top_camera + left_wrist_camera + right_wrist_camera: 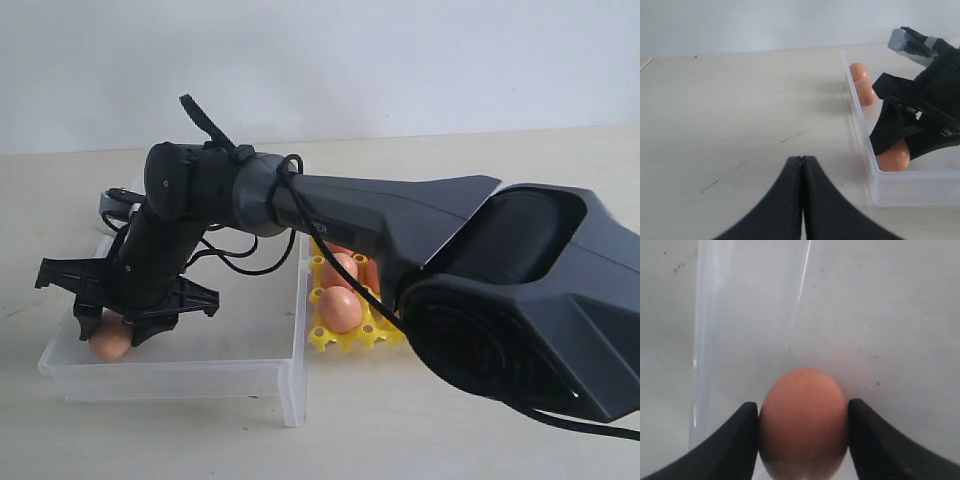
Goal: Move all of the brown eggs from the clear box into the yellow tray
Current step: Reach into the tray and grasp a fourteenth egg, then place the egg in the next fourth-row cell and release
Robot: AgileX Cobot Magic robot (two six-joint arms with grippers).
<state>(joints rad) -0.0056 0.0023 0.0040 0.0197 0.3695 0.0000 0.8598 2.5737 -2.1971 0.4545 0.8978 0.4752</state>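
My right pincer (112, 332) is down inside the clear box (180, 372). Its two fingers (742, 440) press against either side of one brown egg (802, 422), so it grips that egg low in a corner of the box. Two more brown eggs (866, 93) lie along the same wall, apart from that pincer. The yellow tray (325, 338) sits just outside the box's opposite wall, well away from it, with at least two tray eggs (340, 308) in its cups. My left pincer (801, 161) is closed on nothing, over bare tabletop (740, 110) outside the box.
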